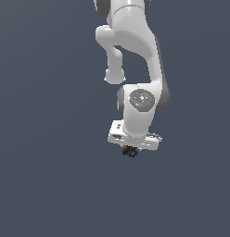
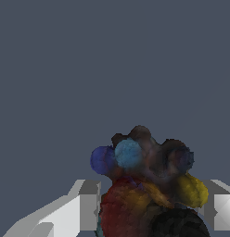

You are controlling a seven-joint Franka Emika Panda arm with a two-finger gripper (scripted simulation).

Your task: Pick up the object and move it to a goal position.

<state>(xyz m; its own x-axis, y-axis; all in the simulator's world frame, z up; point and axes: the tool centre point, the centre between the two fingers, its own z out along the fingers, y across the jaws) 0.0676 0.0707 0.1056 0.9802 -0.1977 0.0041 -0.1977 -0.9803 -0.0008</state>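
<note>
Though no worktop edge shows, the gripper (image 2: 149,208) seems closed on the object (image 2: 147,185), pads flanking its lumpy middle; probably light, uneven, prone to slipping.

A plain, even slate-grey backdrop (image 1: 42,139) fills both views; only a faint diagonal line shows on it, at the upper right of the wrist view

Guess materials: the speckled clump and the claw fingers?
Speckled clump: lumpy, matte, blotchy blue, red, yellow and black lobes with no highlights; possibly soft rubber or clay, but the render leaves it open. Fingers of the claw: flat-faced, plain white-grey, matte; look like hard plastic or painted metal.
</note>
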